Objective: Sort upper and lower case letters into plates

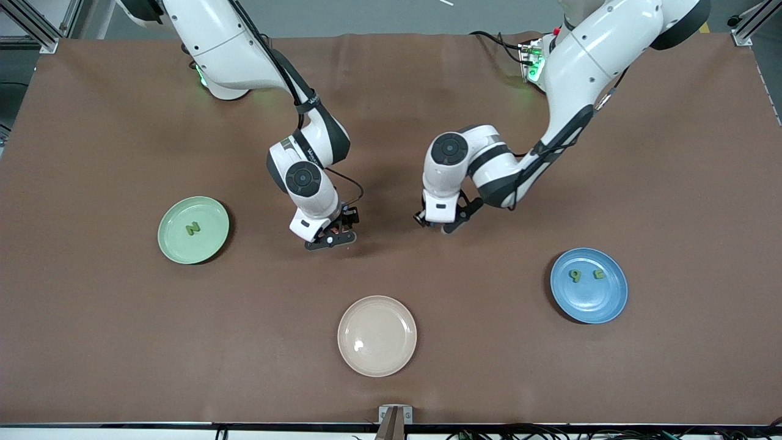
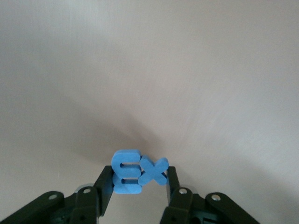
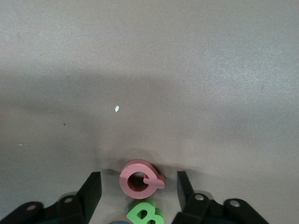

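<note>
The pale mint green plate (image 1: 211,244) lies toward the right arm's end and holds a green N (image 1: 193,229). The bright blue plate (image 1: 588,299) lies toward the left arm's end and holds two small green letters (image 1: 575,276). My left gripper (image 1: 441,225) (image 2: 139,175) is low over the table's middle, shut on a blue E (image 2: 126,171) and a blue x (image 2: 154,171) pressed side by side. My right gripper (image 1: 330,239) (image 3: 138,179) is open and low, its fingers either side of a pink Q (image 3: 140,179). A green B (image 3: 145,213) lies next to the Q.
A cream-beige plate (image 1: 377,335) lies bare near the front edge, nearer to the front camera than both grippers. A blue piece shows at the edge of the right wrist view (image 3: 120,222). Brown table cover lies all around.
</note>
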You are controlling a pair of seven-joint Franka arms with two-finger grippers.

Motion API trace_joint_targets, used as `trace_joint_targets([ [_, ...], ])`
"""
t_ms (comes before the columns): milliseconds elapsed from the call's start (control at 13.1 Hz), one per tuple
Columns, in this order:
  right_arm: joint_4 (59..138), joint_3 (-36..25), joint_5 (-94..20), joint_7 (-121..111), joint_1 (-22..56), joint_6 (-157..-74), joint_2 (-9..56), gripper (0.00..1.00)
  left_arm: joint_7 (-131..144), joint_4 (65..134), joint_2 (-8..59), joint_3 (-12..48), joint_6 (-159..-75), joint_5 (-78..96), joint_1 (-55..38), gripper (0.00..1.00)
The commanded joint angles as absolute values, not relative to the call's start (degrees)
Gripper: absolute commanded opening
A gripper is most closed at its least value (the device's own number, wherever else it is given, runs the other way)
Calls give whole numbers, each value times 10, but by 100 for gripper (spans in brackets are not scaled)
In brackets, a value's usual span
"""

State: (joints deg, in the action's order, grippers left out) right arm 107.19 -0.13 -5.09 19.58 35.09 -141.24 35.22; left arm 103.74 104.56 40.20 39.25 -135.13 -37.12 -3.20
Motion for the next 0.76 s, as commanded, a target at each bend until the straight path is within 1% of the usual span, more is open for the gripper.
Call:
trace_joint_targets([
  [0, 1066, 4, -50, 193, 345, -1412, 359, 63, 980, 990, 392, 394, -1294, -381, 2, 1],
  [76, 1066, 4, -49, 193, 345, -1412, 359, 58, 952, 979, 390, 395, -1293, -378, 20, 1],
  [153, 1066, 4, -49, 193, 345, -1412, 359, 56, 925, 976, 386, 396, -1293, -378, 45, 1],
  [305, 1066, 4, -49, 193, 345, -1416, 364, 56, 839, 976, 385, 396, -1293, -378, 102, 1],
  [382, 1066, 4, -49, 193, 345, -1417, 366, 52, 798, 978, 386, 396, -1293, -378, 135, 1],
  [534, 1065, 4, -49, 193, 345, -1418, 367, 44, 726, 976, 398, 394, -1293, -378, 183, 1],
  [687, 1065, 4, -49, 193, 345, -1418, 368, 29, 694, 976, 398, 389, -1291, -381, 210, 1],
])
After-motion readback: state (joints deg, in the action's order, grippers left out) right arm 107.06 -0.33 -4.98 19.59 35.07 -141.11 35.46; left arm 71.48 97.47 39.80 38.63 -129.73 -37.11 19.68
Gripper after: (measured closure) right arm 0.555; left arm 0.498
